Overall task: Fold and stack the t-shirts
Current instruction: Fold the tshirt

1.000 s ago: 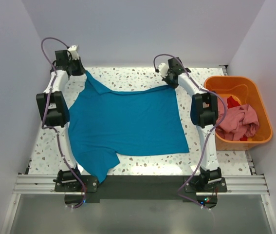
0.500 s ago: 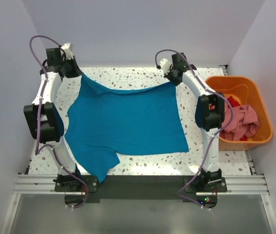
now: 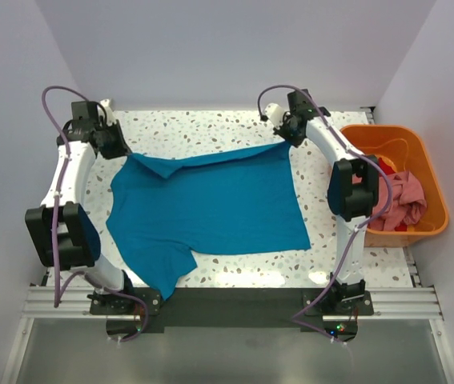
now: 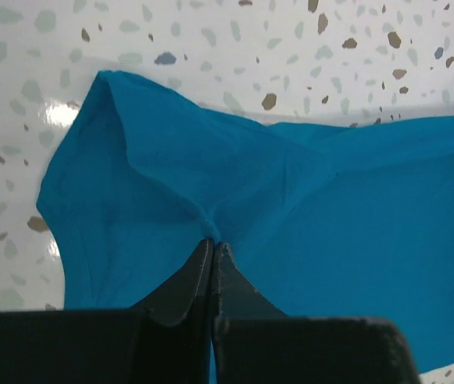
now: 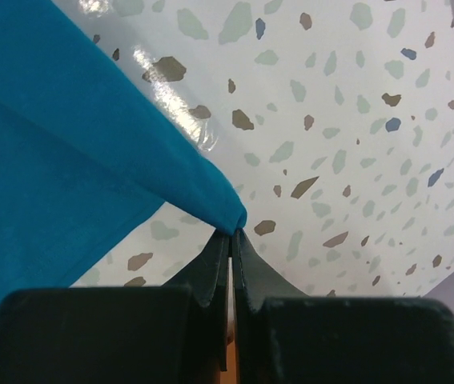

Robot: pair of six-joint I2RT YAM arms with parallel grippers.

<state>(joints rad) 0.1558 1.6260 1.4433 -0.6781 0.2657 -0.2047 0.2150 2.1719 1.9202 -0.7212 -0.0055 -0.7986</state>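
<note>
Both of your arms hold the teal-blue t-shirt [image 3: 210, 204] at its far edge, the left gripper [image 3: 119, 150] at the far-left corner and the right gripper [image 3: 285, 141] at the far-right corner. The shirt lies spread over the middle of the speckled table [image 3: 210, 122]. Its far edge is drawn taut between the two grippers and turned over in a narrow flap. In the left wrist view your fingertips are pressed together on a puckered fold of the cloth. In the right wrist view they are pinched closed on the very tip of the cloth corner, above bare table. One sleeve droops over the near edge of the table, so its end is hard to make out, and your left arm leaves the shirt's left side in view. To the right, an orange tub [image 3: 433, 210] holds a crumpled pink t-shirt [image 3: 399, 200] and a red t-shirt [image 3: 384, 168]. Both are bunched and partly hidden behind your right arm, so their outlines cannot be made out.
</note>
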